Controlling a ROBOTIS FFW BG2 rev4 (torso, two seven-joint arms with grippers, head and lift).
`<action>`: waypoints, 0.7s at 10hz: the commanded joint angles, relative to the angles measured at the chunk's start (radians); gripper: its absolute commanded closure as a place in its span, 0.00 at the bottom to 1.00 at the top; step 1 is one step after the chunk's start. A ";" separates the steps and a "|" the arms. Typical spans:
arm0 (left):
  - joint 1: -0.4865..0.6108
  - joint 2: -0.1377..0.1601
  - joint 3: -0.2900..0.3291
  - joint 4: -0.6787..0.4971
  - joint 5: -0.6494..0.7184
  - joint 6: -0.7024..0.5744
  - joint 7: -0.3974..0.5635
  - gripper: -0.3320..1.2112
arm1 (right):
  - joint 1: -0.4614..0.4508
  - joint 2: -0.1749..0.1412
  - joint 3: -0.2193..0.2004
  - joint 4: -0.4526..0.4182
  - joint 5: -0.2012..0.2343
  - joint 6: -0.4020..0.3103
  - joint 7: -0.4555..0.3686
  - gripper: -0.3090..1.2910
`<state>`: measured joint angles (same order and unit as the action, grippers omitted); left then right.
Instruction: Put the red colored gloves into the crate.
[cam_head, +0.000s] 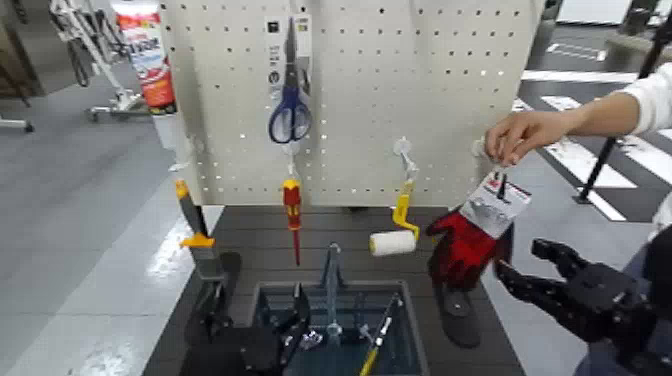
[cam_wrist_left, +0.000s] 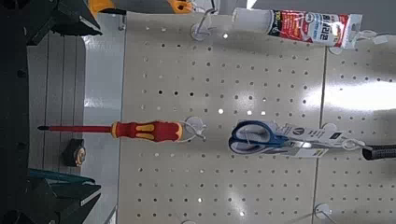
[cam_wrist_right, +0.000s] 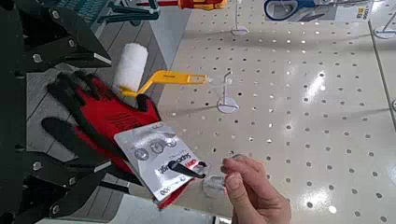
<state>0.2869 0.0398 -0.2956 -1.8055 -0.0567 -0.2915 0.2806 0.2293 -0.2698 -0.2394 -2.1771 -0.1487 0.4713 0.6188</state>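
Observation:
The red gloves (cam_head: 462, 245) with black fingers hang from a hook at the right end of the pegboard by their white card tag (cam_head: 497, 205). A person's hand (cam_head: 520, 135) holds the tag at the hook. The gloves also show in the right wrist view (cam_wrist_right: 103, 117), close ahead of my open, empty right gripper (cam_wrist_right: 89, 112). In the head view that gripper (cam_head: 530, 268) is just right of and a little below the gloves, not touching them. The grey-blue crate (cam_head: 268, 300) with its upright handle divider (cam_head: 331, 280) stands below the board. My left gripper (cam_head: 255, 325) is open and empty at the crate's left.
On the pegboard hang blue scissors (cam_head: 290, 105), a red-handled screwdriver (cam_head: 292, 205), a paint roller (cam_head: 393, 240), a sealant tube (cam_head: 148, 55) and a yellow-and-black tool (cam_head: 192, 225). A yellow-handled tool (cam_head: 378, 340) lies in the crate. The person's arm reaches in from the right.

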 joint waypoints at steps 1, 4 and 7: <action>0.000 -0.001 0.000 0.000 0.000 0.002 0.000 0.28 | 0.001 0.000 0.003 0.002 -0.006 0.003 0.001 0.51; -0.002 0.000 -0.002 0.000 -0.002 0.000 -0.001 0.28 | 0.059 0.015 0.031 0.011 -0.055 -0.134 -0.113 0.51; 0.008 -0.001 0.010 -0.006 -0.003 -0.006 -0.001 0.29 | 0.225 0.043 0.141 -0.049 0.104 -0.306 -0.353 0.49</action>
<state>0.2933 0.0378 -0.2874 -1.8105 -0.0588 -0.2963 0.2797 0.4299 -0.2201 -0.1144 -2.2038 -0.0876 0.1655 0.2681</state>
